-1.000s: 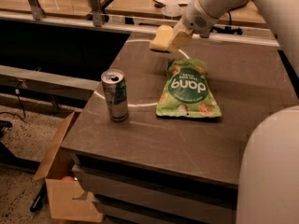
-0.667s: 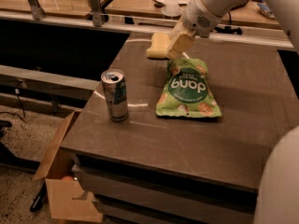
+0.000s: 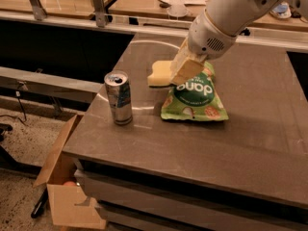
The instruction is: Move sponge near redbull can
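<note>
- Since the earlier frames, the sponge [image 3: 160,74] had travelled from the far part of the table [image 3: 250,143] forward, towards the redbull can [image 3: 119,98], carried by the gripper [image 3: 183,74].
- The arm had swung forward with it, so the gripper now was well above the top-left corner of the green snack bag [image 3: 195,94], just right of the sponge.
- The gripper's pale fingers [image 3: 188,68] were clamped on the sponge's right end, and the rest of the block stuck out to the left, roughly level.
- The sponge was well above the table, between the can and the bag.
- The can stood upright and unmoved near the table's left edge, apart from the sponge, with bare tabletop between them.
- By my reading, the carry was nearly finished: the sponge was already fairly near the can, and what remained was perhaps a little more forward travel, then setting it down and letting go.
- The risk I saw was nudging the slim can over if the sponge went too far left.
</note>
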Robot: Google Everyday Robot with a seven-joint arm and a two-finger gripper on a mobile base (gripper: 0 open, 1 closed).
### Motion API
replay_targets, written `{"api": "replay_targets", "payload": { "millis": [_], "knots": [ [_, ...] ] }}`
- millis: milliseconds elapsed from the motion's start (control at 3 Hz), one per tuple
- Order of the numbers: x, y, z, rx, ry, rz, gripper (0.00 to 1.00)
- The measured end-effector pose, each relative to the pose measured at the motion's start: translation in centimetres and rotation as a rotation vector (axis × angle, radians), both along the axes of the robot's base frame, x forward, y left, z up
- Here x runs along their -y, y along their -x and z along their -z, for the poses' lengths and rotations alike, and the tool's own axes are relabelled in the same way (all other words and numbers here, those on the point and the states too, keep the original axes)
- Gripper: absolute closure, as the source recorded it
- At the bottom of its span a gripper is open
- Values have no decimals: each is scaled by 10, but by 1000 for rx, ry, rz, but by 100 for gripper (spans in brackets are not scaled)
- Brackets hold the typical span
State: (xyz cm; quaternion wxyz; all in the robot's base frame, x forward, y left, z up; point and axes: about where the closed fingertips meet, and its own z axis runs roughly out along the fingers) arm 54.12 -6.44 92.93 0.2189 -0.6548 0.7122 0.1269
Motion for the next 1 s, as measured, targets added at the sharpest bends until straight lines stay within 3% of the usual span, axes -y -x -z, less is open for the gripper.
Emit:
{"api": "replay_targets", "payload": {
  "millis": [333,1000],
  "knots": [
    [-2,41,5,-15,1,-7,97],
    [-8,79,19,-75,-40,3,52]
  ]
}}
